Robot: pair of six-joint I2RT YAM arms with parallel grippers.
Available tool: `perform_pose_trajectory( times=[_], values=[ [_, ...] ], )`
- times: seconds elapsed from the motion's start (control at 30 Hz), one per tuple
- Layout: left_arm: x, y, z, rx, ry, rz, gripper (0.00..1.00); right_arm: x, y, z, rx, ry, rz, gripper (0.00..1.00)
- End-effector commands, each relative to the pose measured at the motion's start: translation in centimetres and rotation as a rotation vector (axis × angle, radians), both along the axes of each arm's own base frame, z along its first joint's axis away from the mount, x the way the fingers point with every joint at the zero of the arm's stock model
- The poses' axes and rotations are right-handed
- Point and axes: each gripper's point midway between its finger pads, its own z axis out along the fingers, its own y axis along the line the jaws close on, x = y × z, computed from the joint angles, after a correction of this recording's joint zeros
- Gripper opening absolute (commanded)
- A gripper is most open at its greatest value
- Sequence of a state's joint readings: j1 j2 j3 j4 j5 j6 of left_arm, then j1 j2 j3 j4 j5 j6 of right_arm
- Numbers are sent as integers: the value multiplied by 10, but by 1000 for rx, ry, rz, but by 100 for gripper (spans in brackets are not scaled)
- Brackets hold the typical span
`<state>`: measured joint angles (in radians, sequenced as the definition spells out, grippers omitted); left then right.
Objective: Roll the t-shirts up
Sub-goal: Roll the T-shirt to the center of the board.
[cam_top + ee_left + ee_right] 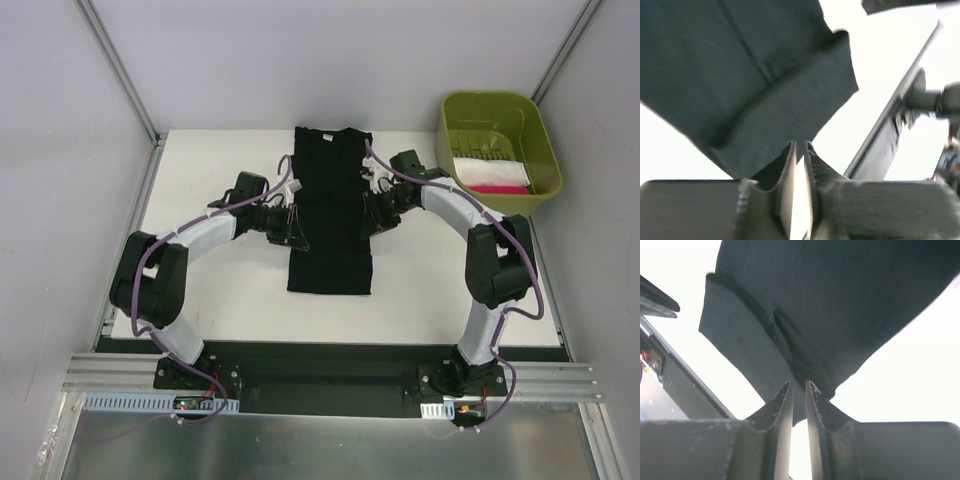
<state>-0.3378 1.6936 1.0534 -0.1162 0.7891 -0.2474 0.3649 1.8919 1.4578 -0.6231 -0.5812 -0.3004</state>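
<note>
Going by the left wrist cam for the left gripper [800,145]: nearly closed, only a thin slit of light between the jaws, tips by the edge of the black t-shirt [740,75]; not pinching cloth, but can't tell whether touching it. Same deal with the right gripper [798,384]: narrow gap, tips in the air above the shirt's edge; no grip there either. Only from the top cam: shirt flat as a long strip in the middle of the white table [220,160], collar end far, one gripper at each long side about halfway along; also a green bin [500,97] at the far right corner, folded white and pink cloth [490,175] inside; wrist cams too close and blurry for any of that.
</note>
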Motion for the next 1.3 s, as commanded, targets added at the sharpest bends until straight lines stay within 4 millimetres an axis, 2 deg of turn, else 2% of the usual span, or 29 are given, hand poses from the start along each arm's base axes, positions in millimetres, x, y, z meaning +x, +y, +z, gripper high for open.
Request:
perform_pose_trajectory(
  times=[0.0,0.03,0.07,0.1,0.13,0.17,0.2,0.23,0.27,0.3,0.33,0.37,0.43,0.47,0.6,0.63,0.77,0.9,0.93,0.97,1.0,1.1,1.23,1.27],
  values=[
    [-61,-8,7,-45,-62,-227,18,-51,-11,5,1,60,43,24],
    [-73,-14,11,-34,-170,-322,31,-56,-13,8,1,42,45,27],
    [-82,-12,7,-6,-213,-365,36,-62,-17,13,-20,-2,46,30],
    [-87,-14,16,7,-316,-413,41,-64,-23,16,-33,-39,41,36],
    [-93,-18,15,33,-459,-518,46,-68,-28,8,-47,-74,40,40],
    [-96,-13,5,92,-535,-560,52,-66,-35,9,-72,-135,31,43],
    [-96,-12,8,120,-634,-601,54,-63,-40,26,-67,-251,40,51],
    [-91,-10,2,169,-736,-658,55,-60,-44,23,-77,-304,35,54],
    [-90,-6,-6,212,-774,-677,59,-56,-49,28,-99,-353,24,57],
    [-85,-6,-5,224,-823,-686,60,-55,-51,35,-101,-396,39,63],
    [-82,-6,-7,244,-884,-715,65,-55,-52,37,-103,-405,42,65],
    [-84,-2,-17,271,-899,-738,67,-56,-51,40,-102,-414,51,66],
    [-81,-3,-19,282,-990,-785,67,-55,-51,48,-99,-474,80,68],
    [-85,-1,-29,292,-1001,-810,67,-53,-55,47,-122,-499,76,68],
    [-83,6,-51,349,-1064,-870,64,-36,-66,68,-168,-684,48,69],
    [-80,5,-52,358,-1088,-875,64,-29,-70,80,-183,-744,23,68],
    [-82,6,-64,374,-1121,-932,62,-30,-74,98,-178,-806,5,68],
    [-89,8,-79,398,-1154,-1042,56,-51,-68,86,-180,-846,124,68],
    [-93,8,-83,402,-1158,-1068,54,-59,-64,76,-176,-847,167,68],
    [-93,11,-87,423,-1155,-1082,46,-64,-62,75,-171,-861,191,68],
    [-93,11,-90,429,-1158,-1101,42,-67,-61,78,-173,-906,231,68],
    [-97,16,-97,449,-1155,-1138,28,-75,-56,70,-207,-962,318,68],
    [-101,23,-104,465,-1108,-1161,7,-97,-38,58,-208,-1023,504,68],
    [-102,22,-102,462,-1091,-1152,3,-106,-38,43,-213,-1029,550,68]
  ],
)
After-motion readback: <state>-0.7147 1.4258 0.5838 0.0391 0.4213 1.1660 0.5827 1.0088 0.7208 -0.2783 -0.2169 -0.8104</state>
